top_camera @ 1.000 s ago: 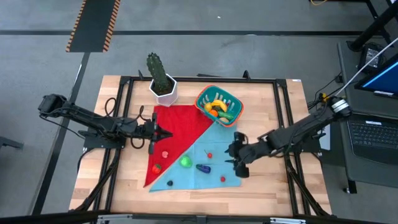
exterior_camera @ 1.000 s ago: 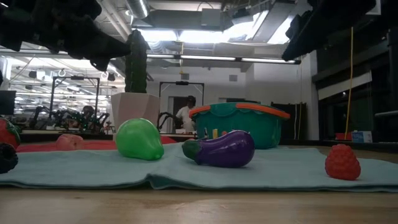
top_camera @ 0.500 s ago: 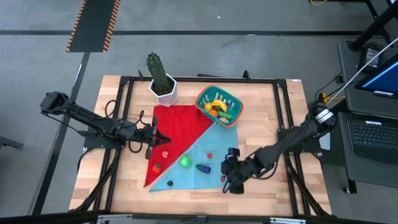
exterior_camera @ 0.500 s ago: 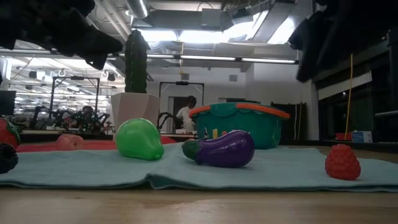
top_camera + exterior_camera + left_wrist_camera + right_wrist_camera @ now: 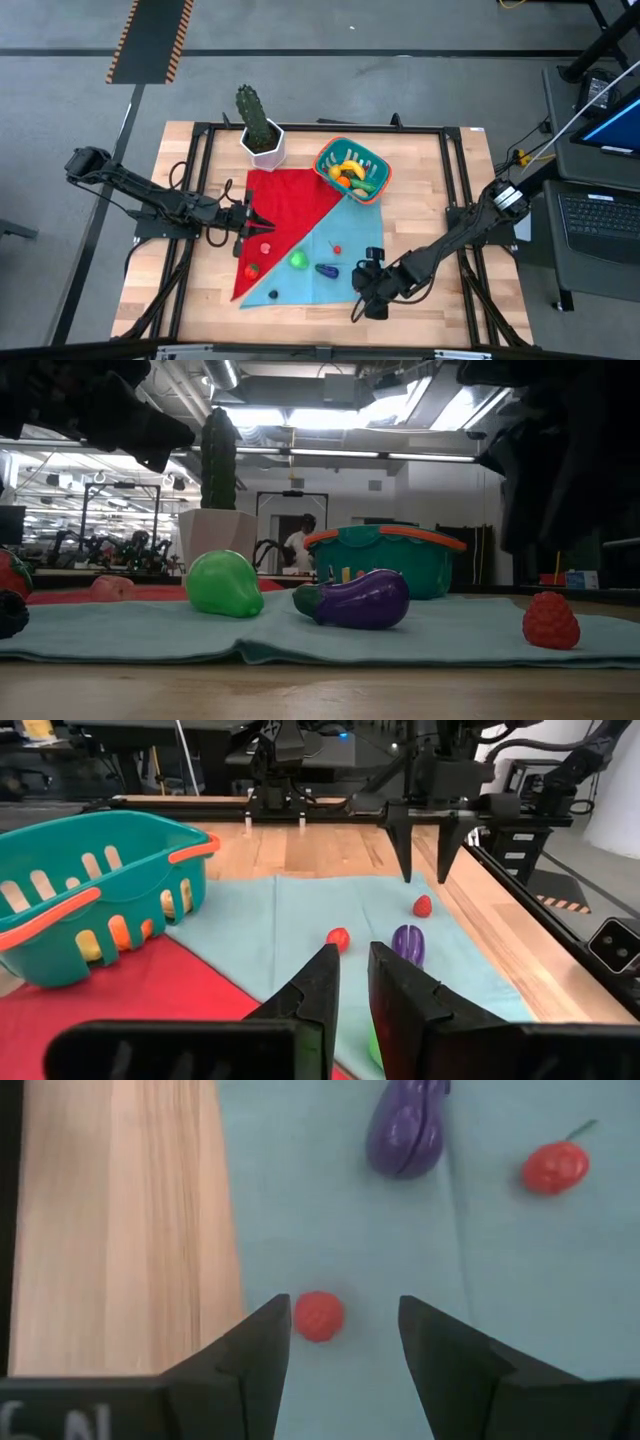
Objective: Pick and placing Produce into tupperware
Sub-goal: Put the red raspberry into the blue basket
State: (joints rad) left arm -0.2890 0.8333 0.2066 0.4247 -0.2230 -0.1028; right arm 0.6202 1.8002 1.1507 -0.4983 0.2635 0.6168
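My right gripper point(image 5: 343, 1342) hangs over the small red berry point(image 5: 318, 1316) on the teal cloth point(image 5: 520, 1280), jaws apart to straddle it; my left gripper point(image 5: 347, 985) waits over the red cloth point(image 5: 180, 990), jaws barely parted, empty; the teal tupperware point(image 5: 352, 169) sits well apart, partly filled.

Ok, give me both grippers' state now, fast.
Left gripper: fingers a narrow gap apart, holding nothing, over the red cloth.
Right gripper: open, empty, poised above the small red berry.
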